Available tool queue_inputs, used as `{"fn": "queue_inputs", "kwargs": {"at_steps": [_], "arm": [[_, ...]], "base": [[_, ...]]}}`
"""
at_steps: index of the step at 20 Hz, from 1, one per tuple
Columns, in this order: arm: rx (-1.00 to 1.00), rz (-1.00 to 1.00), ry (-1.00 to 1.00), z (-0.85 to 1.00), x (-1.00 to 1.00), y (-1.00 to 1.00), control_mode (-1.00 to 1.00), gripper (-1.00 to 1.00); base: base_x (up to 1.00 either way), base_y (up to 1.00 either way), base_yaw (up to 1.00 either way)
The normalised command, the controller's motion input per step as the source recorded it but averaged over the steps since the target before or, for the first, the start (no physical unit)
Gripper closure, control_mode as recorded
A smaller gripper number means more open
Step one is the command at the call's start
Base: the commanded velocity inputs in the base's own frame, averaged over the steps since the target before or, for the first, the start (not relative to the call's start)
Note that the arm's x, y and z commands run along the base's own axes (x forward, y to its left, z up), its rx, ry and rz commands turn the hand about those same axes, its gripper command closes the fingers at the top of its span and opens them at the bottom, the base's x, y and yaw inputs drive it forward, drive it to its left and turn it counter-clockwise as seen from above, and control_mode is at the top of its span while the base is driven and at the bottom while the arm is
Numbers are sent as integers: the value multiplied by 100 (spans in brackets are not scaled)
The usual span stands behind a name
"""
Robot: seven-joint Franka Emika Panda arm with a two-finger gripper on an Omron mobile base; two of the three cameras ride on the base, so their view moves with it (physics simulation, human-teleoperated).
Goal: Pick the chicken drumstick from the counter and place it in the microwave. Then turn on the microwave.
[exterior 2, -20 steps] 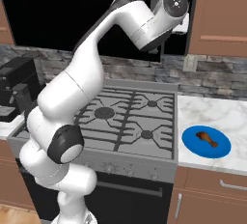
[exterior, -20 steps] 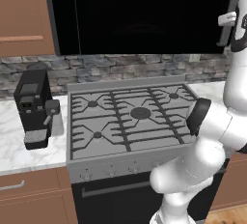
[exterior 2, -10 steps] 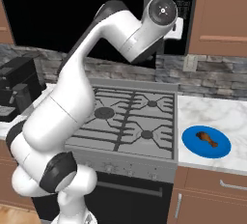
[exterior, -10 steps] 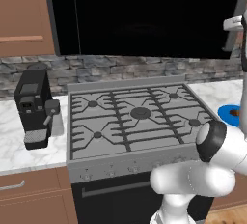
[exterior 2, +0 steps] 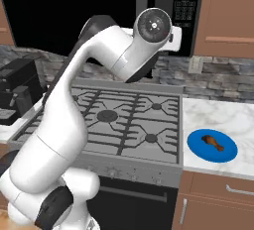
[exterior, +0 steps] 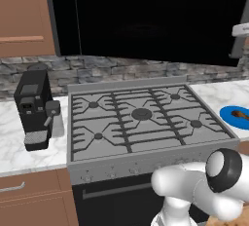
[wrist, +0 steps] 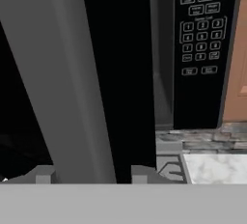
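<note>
On the right base view, lower right: drumstick [exterior 2: 212,142] flat on a blue plate [exterior 2: 198,150], plate on the white marble bench [exterior 2: 218,117] just right of the stove [exterior 2: 119,120]. Long axis slanting from upper left to lower right of that frame, thick meaty end toward the stove, thin bone end toward the frame's lower right. Same drumstick [exterior: 239,115] and plate [exterior: 226,115] at the right edge of the left base view, well apart from the coffee machine [exterior: 34,108] at the left. Up at the microwave [exterior 2: 186,6]: claw [wrist: 91,175] astride the long grey door handle [wrist: 62,73], one fingertip [wrist: 140,174] on each side, button panel [wrist: 200,35] at upper right. Cannot tell whether clenched on the bar or let go.
</note>
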Motion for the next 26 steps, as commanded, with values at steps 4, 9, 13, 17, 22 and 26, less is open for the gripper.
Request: {"fn": "queue_inputs", "kwargs": {"at_steps": [4, 9, 13, 17, 22, 26], "arm": [[1, 0, -4, 4, -74, -16, -100, 100], [2, -1, 0, 5, -71, -14, -100, 100], [3, -7, 0, 4, -69, -12, -100, 100], [3, -6, 0, 4, -68, -12, -100, 100], [6, -8, 0, 3, -69, -10, -100, 100], [8, -8, 0, 3, -69, -9, -100, 100]], "base": [[0, 0, 0], [0, 0, 0], [0, 0, 0], [0, 0, 0], [0, 0, 0], [0, 0, 0]]}}
